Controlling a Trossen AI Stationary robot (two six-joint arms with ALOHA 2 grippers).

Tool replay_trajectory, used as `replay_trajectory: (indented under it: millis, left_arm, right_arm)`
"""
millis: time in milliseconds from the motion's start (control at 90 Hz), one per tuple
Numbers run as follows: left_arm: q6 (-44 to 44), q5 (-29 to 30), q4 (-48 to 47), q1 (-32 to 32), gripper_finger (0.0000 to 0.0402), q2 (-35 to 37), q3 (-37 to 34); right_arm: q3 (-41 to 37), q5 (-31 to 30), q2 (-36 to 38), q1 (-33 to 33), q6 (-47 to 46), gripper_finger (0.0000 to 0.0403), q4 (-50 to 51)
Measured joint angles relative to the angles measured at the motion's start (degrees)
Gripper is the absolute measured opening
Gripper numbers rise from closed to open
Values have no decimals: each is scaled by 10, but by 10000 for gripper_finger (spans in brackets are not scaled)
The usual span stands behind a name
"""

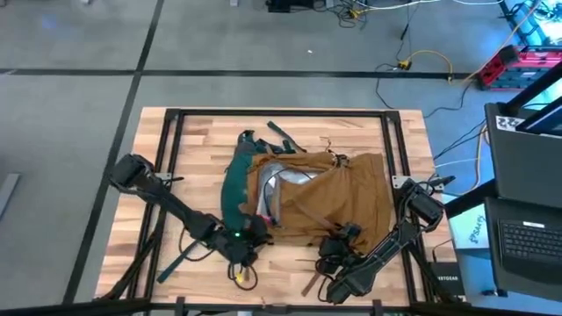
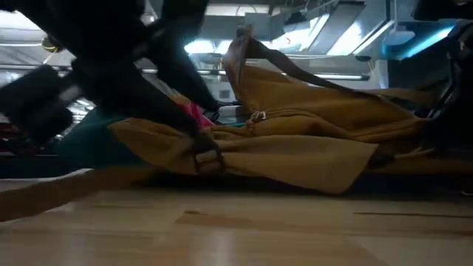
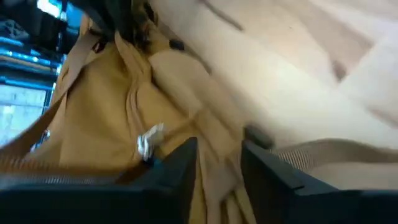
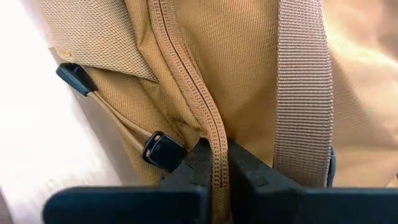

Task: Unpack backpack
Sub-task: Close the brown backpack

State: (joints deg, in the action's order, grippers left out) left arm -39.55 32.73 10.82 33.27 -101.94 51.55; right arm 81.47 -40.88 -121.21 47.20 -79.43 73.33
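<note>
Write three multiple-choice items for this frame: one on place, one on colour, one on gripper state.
1. Where does the backpack lie?
A. on the wooden table
B. on the floor
C. on a chair

2. What colour is its main fabric?
A. red
B. tan-brown
C. white

3. What is the right gripper doing?
A. hanging open above the bag
B. holding a bottle
C. shut on the backpack's zip seam

Key: 1 A, the high view shows it mid-table; 2 B, tan in every view; 3 C, the right wrist view shows fingers pinching the seam.
</note>
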Motion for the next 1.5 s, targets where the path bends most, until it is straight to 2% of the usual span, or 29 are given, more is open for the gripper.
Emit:
replay_trajectory:
  millis: [122,344,678,800,1033,1278,1500]
  left_arm:
    - [-29,-24,57,-11,154,-20,1]
    - [-73,-25,107,-15,211,-37,1]
    - [-96,-28,124,-64,211,-71,2]
    - [-115,-32,142,-64,195,-72,1]
    - [-138,-31,150,-63,120,-73,1]
    - [-142,-5,148,-62,14,-73,1]
    - [-147,25,150,-46,3,-73,1]
  right_arm:
    - [0,-3,0,0,3,7,-9]
    - [1,-7,0,0,3,7,-18]
    - [1,-7,0,0,4,7,-28]
    - [1,-7,0,0,4,7,-29]
    - [1,-7,0,0,4,7,-32]
    - [1,-7,1,0,5,7,-33]
    - [6,-12,1,0,6,17,-22]
